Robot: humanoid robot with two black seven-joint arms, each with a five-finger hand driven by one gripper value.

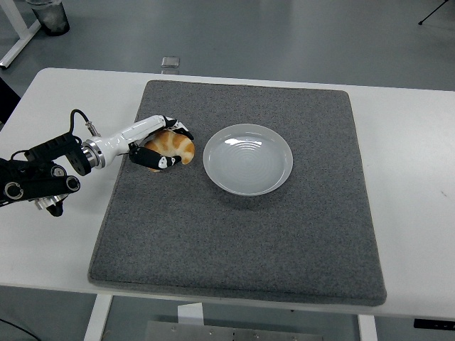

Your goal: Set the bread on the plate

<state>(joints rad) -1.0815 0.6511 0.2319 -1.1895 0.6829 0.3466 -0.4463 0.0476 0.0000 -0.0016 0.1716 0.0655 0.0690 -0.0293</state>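
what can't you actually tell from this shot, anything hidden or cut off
Head view only:
- Underside of the bread: the left hand wraps it, so whether it has left the grey mat cannot be told.
- Left arm: cut off by the left edge.
- Dark container at top left: cut off by the top edge.
- Small grey object beyond the table: too small to identify.
- Right arm: not in view.

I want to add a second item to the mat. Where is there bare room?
Free: the whole near half of the grey mat below the plate, and the strip right of the plate. Crowded: left of the plate, where the left hand grips the bread.
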